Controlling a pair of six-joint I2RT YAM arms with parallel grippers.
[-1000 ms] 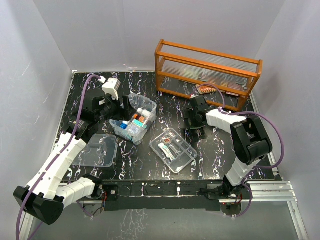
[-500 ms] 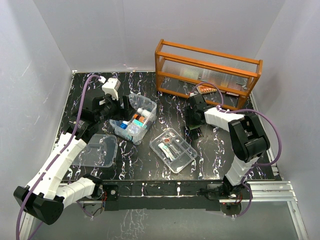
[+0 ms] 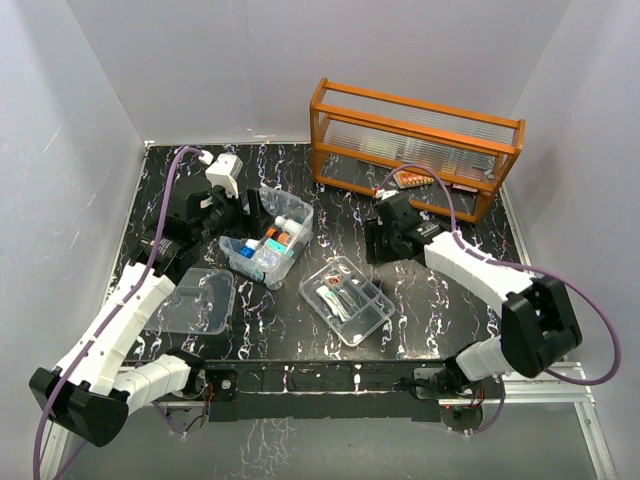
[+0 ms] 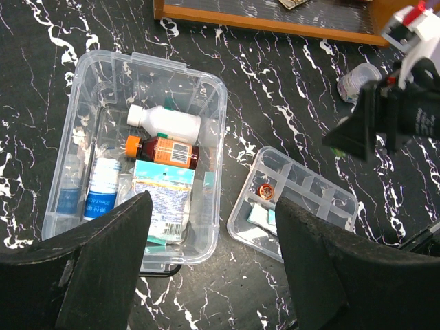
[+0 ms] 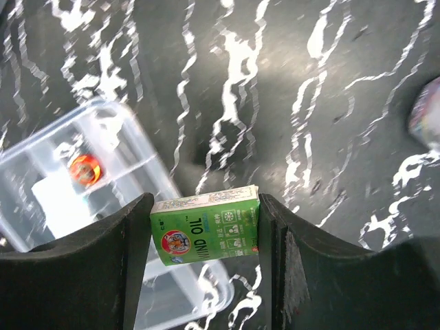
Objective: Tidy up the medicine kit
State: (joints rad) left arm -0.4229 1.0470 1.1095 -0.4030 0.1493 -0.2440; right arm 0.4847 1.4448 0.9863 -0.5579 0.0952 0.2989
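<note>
Right gripper [image 5: 205,237], arm [image 3: 470,265] swung outward, pinching green "WIND OIL" box [image 5: 206,232], left gripper [image 4: 213,268] spread

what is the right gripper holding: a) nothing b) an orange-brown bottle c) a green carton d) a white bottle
c, the right wrist view shows a green carton pinched between the two fingers of the right gripper.
</note>
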